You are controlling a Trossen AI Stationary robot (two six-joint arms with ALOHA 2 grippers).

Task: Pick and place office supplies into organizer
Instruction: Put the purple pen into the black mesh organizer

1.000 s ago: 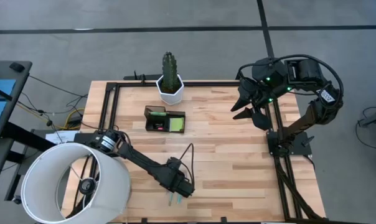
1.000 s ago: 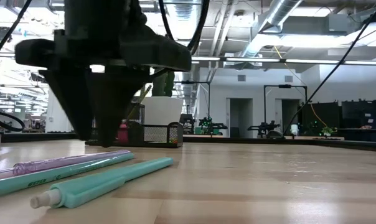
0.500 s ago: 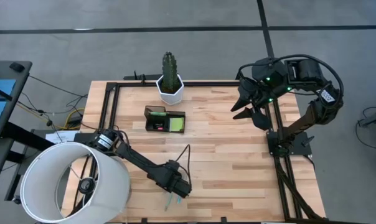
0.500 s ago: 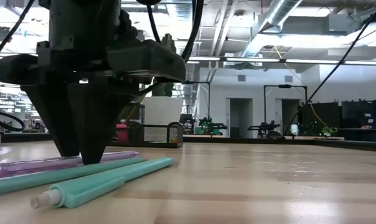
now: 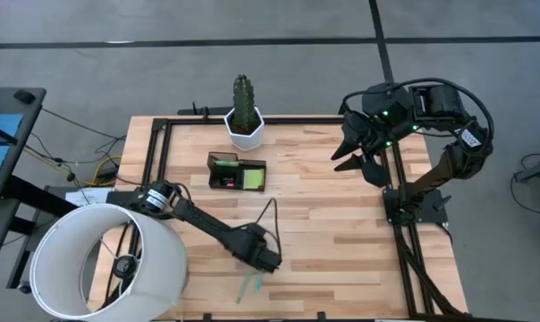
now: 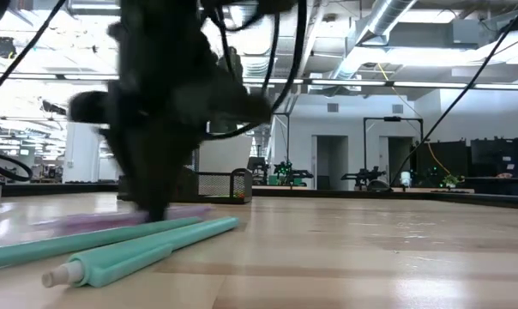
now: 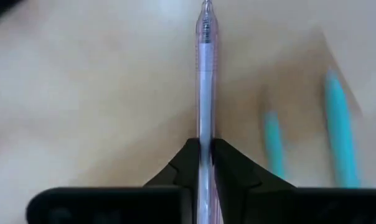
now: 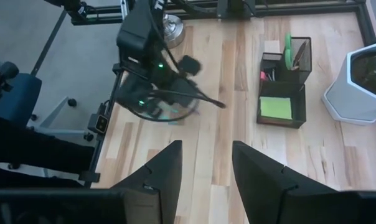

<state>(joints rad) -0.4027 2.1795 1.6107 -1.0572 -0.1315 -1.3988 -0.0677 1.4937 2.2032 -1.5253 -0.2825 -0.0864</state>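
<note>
Clamping the left pincer on the purple pen, fingers pressing together around the barrel near its middle, probably so the pen balances and stays level on the way to the tray. Working low over the surface near its front edge, a little left of centre in the overhead view. Showing as a dark blur in the table-level view, with the pale purple barrel close to the wood beneath it; lifted clear or touching, cannot tell.

Leaving the two teal pens lying side by side on the surface just beside the held one, at the front edge; likely next in line, being grouped there within easy reach of the same arm.

Standing well apart, toward the back-left part of the surface, the black mesh organizer, with a lime-green sticky-note pad already in one compartment and green scissor handles upright in the taller cup, plus something pink beside them. Sitting just behind it, by the back edge, the white cactus pot, no part of the job.

Waiting high by the back-right corner, the right pincer, fingers apart and holding nothing, keeping out of the left arm's path.
</note>
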